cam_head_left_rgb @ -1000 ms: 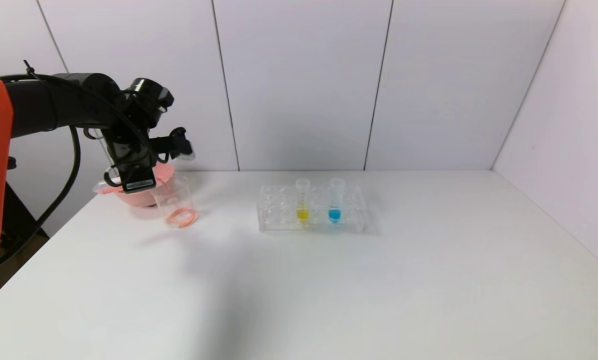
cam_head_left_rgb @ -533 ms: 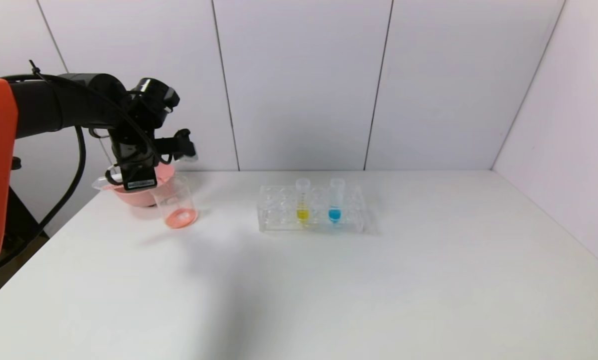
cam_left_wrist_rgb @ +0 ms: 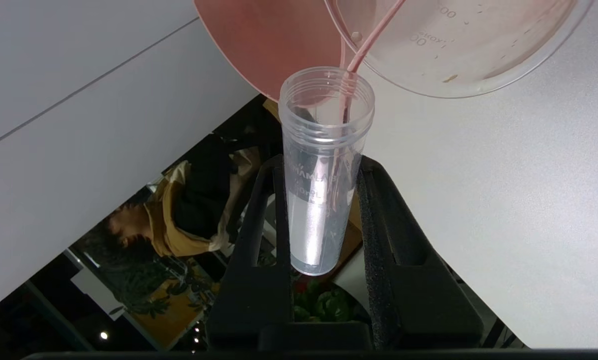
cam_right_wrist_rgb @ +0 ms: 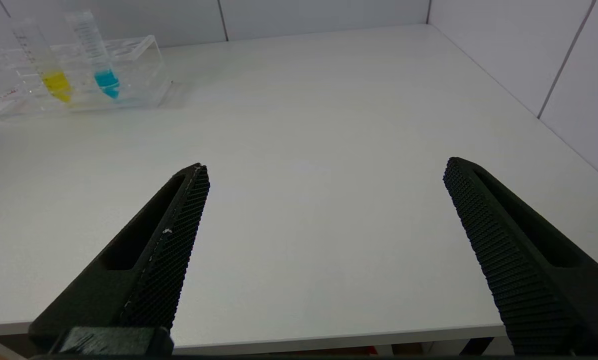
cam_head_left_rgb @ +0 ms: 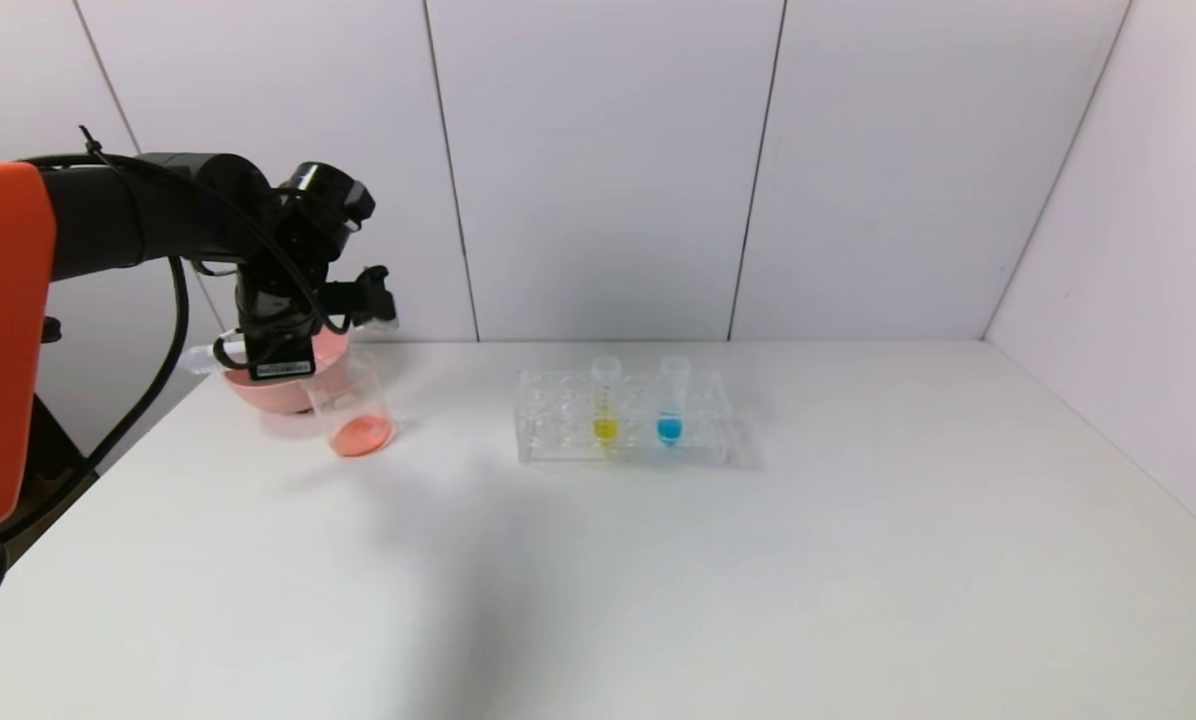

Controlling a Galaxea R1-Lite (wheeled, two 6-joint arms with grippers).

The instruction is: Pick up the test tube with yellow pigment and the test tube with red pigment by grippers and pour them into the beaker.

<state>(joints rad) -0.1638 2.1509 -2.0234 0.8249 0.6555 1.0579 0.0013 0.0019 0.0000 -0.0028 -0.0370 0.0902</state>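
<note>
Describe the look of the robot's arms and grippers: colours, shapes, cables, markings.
The left arm is a black tube with a bright orange cover near the shoulder and black cables looped along it. The left gripper has two flat black fingers with foam-like pads; a white label sits on its body. The right gripper shows two long tapered black fingers with finely ribbed inner pads and slotted backs.

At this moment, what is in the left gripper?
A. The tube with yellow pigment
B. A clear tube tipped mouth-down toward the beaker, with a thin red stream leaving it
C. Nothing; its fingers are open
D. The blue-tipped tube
B: the left gripper is shut on the test tube with red pigment, and a thin reddish stream runs from its mouth into the beaker; the yellow tube and blue tube stand in the rack.
</note>
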